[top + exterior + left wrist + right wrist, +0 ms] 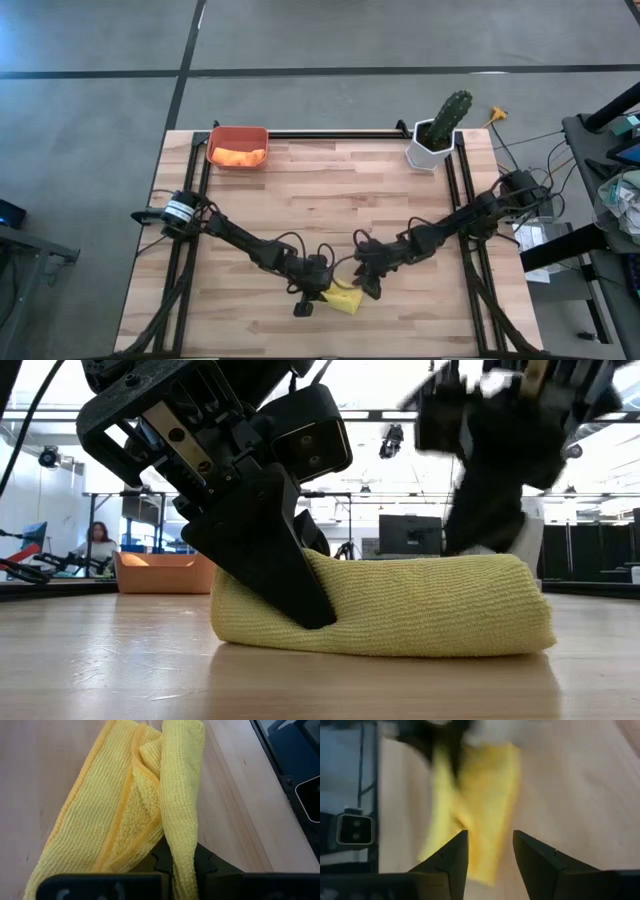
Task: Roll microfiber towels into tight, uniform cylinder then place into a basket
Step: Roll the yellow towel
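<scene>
while the yellow towel [345, 298] lies rolled into a loose cylinder on the wooden table [330, 190] near its front edge, both arms meet over it at the middle of the table. the left gripper [177, 865] has its fingers pinched tight on one fold of the yellow cloth; in the left wrist view the fold runs straight up between the two dark fingers, with the rest of the towel bunched beside it. from table height the left gripper's dark finger [270, 550] slants down onto the near side of the roll, touching it at the left end. the roll itself is uneven, thicker at the right end, with an open flap visible on one side in the left wrist view.

the right gripper [489, 852] sits just above the towel's other end with its fingers apart and nothing between them; the yellow cloth shows beyond the gap in the right wrist view. in the low view this gripper [490, 480] is blurred above the right end of the roll.

the basket [237, 147] stands at the far left corner of the table, well apart from the arms, with the orange towel [240, 156] lying inside it. a white pot with a cactus [440, 130] stands at the far right corner.
</scene>
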`<state>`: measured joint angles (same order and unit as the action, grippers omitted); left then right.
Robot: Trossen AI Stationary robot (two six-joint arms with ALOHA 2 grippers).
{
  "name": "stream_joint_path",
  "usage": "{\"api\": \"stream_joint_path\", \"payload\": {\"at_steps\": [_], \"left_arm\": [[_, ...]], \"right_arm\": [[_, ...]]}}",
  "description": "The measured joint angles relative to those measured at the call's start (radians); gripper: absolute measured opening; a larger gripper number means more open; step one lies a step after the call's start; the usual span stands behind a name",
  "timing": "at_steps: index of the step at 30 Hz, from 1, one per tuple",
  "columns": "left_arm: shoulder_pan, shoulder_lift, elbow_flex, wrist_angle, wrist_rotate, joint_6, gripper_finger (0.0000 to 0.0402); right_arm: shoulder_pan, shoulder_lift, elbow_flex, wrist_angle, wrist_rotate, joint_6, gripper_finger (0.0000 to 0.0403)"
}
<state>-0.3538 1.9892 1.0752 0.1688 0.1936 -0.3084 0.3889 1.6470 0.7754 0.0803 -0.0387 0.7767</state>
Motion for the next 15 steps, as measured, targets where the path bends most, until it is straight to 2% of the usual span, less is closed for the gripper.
{"api": "stream_joint_path", "payload": {"at_steps": [5, 9, 15], "left_arm": [[0.0, 0.0, 0.0, 0.0, -0.001, 0.0, 0.0003], [0.0, 0.0, 0.001, -0.001, 0.003, 0.0, 0.0003], [0.0, 0.0, 0.004, 0.0, 0.009, 0.009, 0.0003]], "right_arm": [[0.106, 0.037, 0.1, -0.001, 0.086, -0.263, 0.0131], [0.143, 0.083, 0.131, -0.085, 0.113, -0.291, 0.0101], [0.141, 0.124, 0.132, -0.094, 0.119, -0.355, 0.0044]]}}
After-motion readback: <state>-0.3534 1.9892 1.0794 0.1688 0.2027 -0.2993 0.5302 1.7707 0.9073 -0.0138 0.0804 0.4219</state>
